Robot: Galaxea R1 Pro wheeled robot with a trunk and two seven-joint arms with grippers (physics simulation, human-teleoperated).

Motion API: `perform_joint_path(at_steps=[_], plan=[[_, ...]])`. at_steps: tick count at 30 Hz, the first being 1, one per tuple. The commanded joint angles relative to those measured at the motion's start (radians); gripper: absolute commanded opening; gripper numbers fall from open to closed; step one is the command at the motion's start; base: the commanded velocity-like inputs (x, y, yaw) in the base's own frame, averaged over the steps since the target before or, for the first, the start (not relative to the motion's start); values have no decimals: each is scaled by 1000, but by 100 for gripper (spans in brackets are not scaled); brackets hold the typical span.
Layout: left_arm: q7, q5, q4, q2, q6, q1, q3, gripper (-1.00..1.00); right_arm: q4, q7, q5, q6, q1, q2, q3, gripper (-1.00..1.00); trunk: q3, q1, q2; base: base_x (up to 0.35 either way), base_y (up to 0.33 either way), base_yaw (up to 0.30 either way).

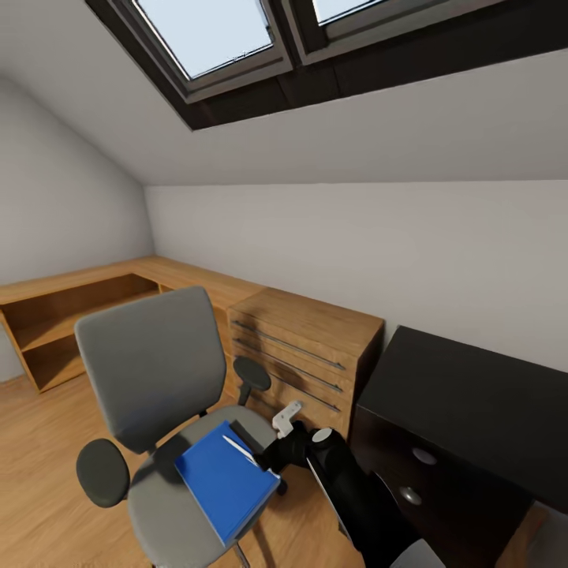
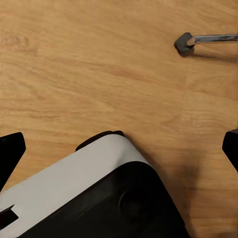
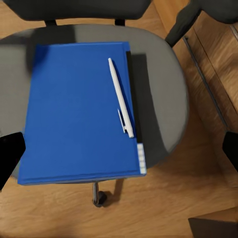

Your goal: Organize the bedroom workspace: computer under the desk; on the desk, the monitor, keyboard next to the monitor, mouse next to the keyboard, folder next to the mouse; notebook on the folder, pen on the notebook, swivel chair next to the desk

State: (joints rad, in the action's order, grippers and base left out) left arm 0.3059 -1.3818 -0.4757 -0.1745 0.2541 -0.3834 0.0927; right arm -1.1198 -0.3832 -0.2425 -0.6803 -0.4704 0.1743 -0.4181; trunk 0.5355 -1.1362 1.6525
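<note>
Bright-blue flat rectangular folder (image 3: 79, 111) lies on the grey padded swivel chair (image 1: 150, 363) seat, white pen (image 3: 120, 96) on top, so drop your right gripper (image 3: 119, 148), jaws spread wide, squarely over one edge, keeping the pen from rolling off.

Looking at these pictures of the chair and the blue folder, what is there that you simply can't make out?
- Head view: the desk is cut off by the right edge, so whatever sits further along it is unseen.
- Head view: the right arm hides a bit of the folder's right edge and part of the chair seat.
- Right wrist view: the folder covers what lies beneath it; a dark strip shows beside the pen.
- Left wrist view: of the gripper, only fingertips show at the edges.
</note>
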Motion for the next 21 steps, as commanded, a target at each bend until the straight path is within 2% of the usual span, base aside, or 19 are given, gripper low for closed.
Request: perform_joint_path(at_steps=[1,7,13,16,21], plan=[[6,-11,-1,-2,7,0,9,100,-1,-7,-10,-4,-1,0,0,100,1,0,1,0,0,254],[31,-13,-24,-2,12,-9,10,100,0,-5,-8,-6,-3,0,0,100,1,0,1,0,0,264],[44,-13,-103,-5,15,-23,11,100,1,-4,-8,-7,-5,0,0,100,1,0,1,0,0,220],[7,-14,-194,-21,8,-33,10,100,7,-3,-9,-8,-9,0,-1,100,1,0,1,0,0,232],[-24,-15,-253,-36,3,-37,11,100,11,-3,-9,-8,-11,0,-1,100,0,0,1,0,0,258]])
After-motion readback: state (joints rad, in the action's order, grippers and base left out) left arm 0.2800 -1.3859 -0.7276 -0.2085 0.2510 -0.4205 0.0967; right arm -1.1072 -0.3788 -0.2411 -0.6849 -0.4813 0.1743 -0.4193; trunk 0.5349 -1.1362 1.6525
